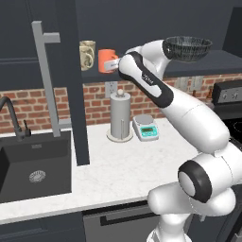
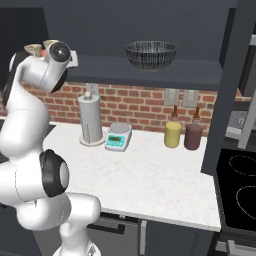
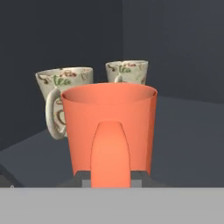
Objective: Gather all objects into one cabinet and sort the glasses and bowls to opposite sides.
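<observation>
Orange mug [image 3: 109,131] sits upright just ahead of the gripper [image 3: 111,177] — handle between narrowly set jaws, contact unclear.

The white arm rises from the base, bends at a dark elbow joint and stretches up and forward to shelf height, forearm sloping upward, wrist level. The gripper [image 3: 111,180] points straight ahead, its 2 fingertips [image 3: 81,178] set just outside the orange mug's [image 3: 109,127] handle at the mug's base.
</observation>
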